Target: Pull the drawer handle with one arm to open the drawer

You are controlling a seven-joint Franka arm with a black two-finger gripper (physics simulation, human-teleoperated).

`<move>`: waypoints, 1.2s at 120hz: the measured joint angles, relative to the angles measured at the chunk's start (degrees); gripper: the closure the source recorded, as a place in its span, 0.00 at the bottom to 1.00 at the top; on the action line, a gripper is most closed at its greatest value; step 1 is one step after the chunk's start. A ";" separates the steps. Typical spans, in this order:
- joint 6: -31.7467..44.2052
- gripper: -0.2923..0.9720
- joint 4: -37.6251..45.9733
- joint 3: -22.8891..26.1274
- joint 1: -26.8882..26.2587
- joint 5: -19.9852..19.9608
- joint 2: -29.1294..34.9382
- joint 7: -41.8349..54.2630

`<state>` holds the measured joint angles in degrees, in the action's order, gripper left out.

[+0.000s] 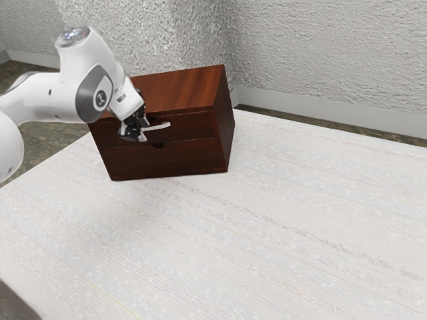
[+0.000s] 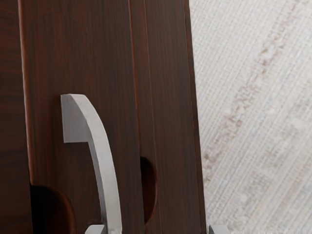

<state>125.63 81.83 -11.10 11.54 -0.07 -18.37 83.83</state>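
A dark wooden cabinet stands on the white table at the back left. Its upper drawer front carries a curved silver handle. My black gripper is at the handle's end toward the exterior view's left, fingers astride the bar. In the wrist view the handle runs along the drawer front down to my hand. Two grey fingertips stand far apart, and the bar lies between them, close to one. The gripper is open. The drawer front looks about level with the cabinet face.
The cabinet's lower front panel sits below the drawer. Wide bare tabletop stretches in front of the cabinet and toward the exterior view's right. A rough grey wall closes the back.
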 joint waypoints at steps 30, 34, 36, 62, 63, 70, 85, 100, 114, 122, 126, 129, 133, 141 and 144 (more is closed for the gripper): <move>0.80 0.76 1.22 -0.31 -0.08 -1.54 0.46 1.16; 1.01 0.78 2.39 -0.34 -0.27 -1.64 1.19 1.28; 1.15 0.78 3.03 -0.36 -0.36 -1.68 1.58 1.33; 3.21 0.83 10.91 -0.26 -1.63 -1.90 7.37 1.89; 3.29 0.83 11.23 -0.25 -1.66 -1.89 7.61 1.90; 3.85 0.84 13.34 -0.22 -1.86 -1.71 8.97 2.01; 5.63 0.85 19.65 -0.28 -2.70 -1.31 13.47 2.20; 7.44 0.85 25.62 -0.38 -3.52 -1.07 18.18 2.38; 8.60 0.83 30.30 -0.27 -4.07 -0.04 21.92 2.54; 9.10 0.82 32.49 -0.27 -4.40 0.41 23.74 2.62; 9.29 0.82 33.59 -0.29 -4.56 0.57 24.71 2.66; 9.42 0.82 34.36 -0.29 -4.67 0.66 25.43 2.68; 9.57 0.82 35.49 -0.28 -4.85 0.76 26.57 2.72; 9.98 0.84 37.59 -0.28 -5.27 0.91 28.73 2.77; 10.11 0.85 38.32 -0.29 -5.41 0.96 29.46 2.79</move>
<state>135.74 120.15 -11.39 6.13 0.89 11.09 86.61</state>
